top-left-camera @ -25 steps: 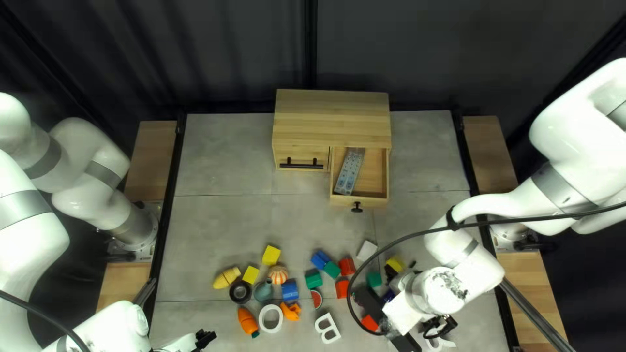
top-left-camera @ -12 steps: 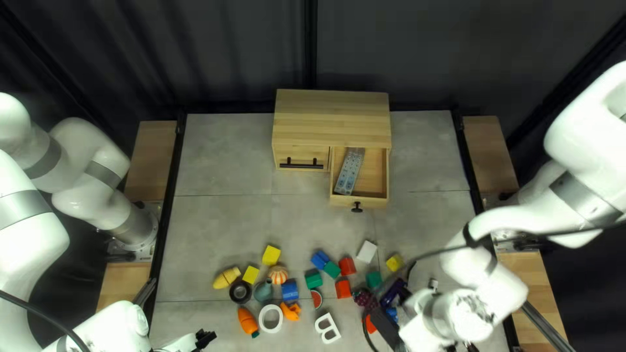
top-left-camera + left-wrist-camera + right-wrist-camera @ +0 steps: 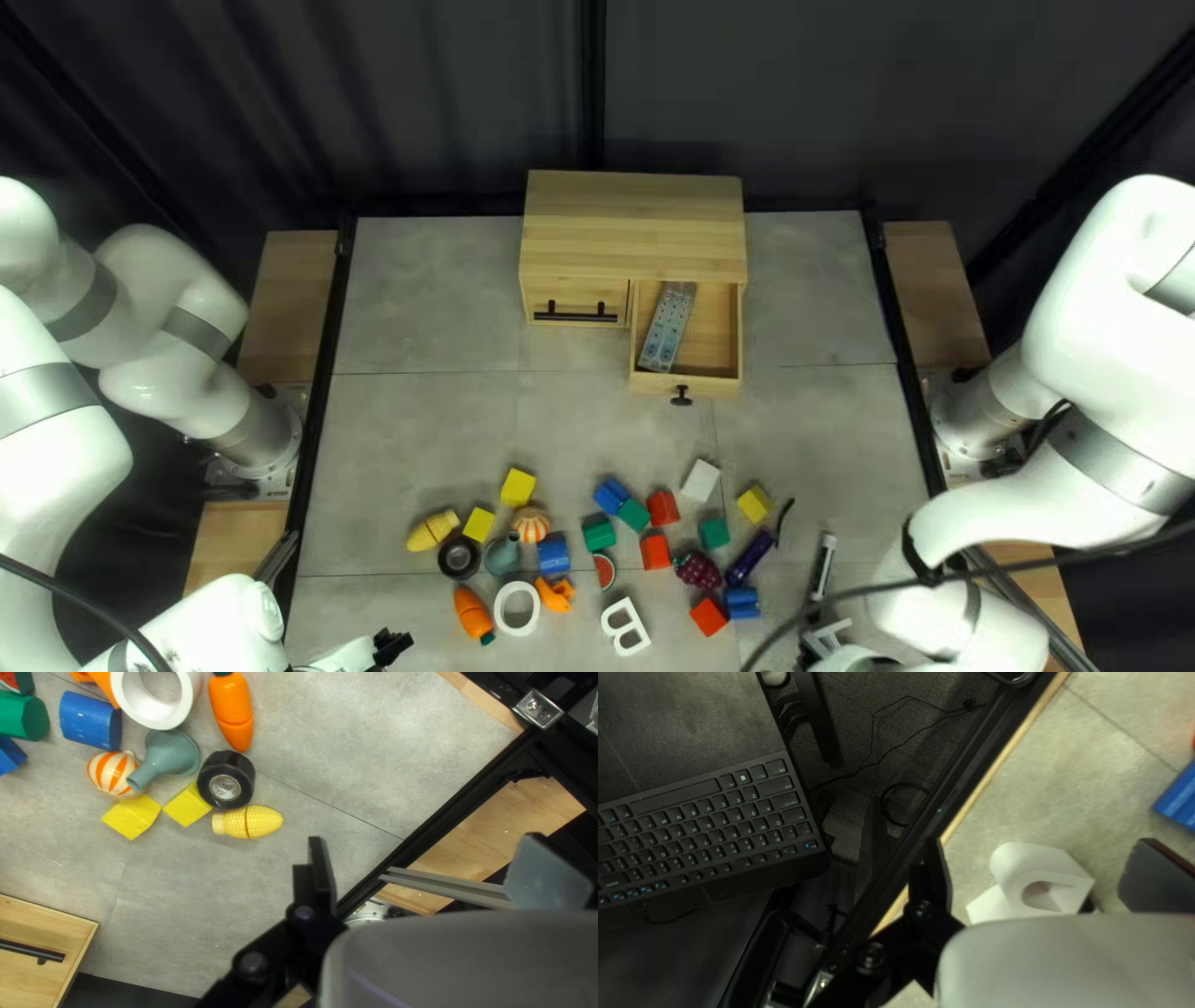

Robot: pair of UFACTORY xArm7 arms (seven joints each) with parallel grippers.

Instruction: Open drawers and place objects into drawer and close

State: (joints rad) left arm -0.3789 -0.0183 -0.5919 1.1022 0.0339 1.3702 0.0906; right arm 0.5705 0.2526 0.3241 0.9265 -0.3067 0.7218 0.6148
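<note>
Since the remote (image 3: 669, 326) lies roughly front to back in the open drawer (image 3: 652, 383), closing it probably means pushing the knob (image 3: 681, 397) toward the cabinet (image 3: 632, 230), on your right arm's (image 3: 1081, 504) side. Your right end effector (image 3: 1039, 843) is spread and empty, well apart from the knob; your left end effector (image 3: 425, 839) is also empty, fingers apart.

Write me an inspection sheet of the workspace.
Surface: gray table, straight seams; spills, nothing seen.
Job's things: cabinet; right drawer pulled open, remote inside.
Clutter: blocks, carrot, corn, tape and more, loose near the front.
Left hand: open, nothing held.
Right hand: open, nothing held.
Cables: one across the right arm; thin ones beyond the table.
Surroundings: dark curtain, keyboard.
People: nothing seen.
</note>
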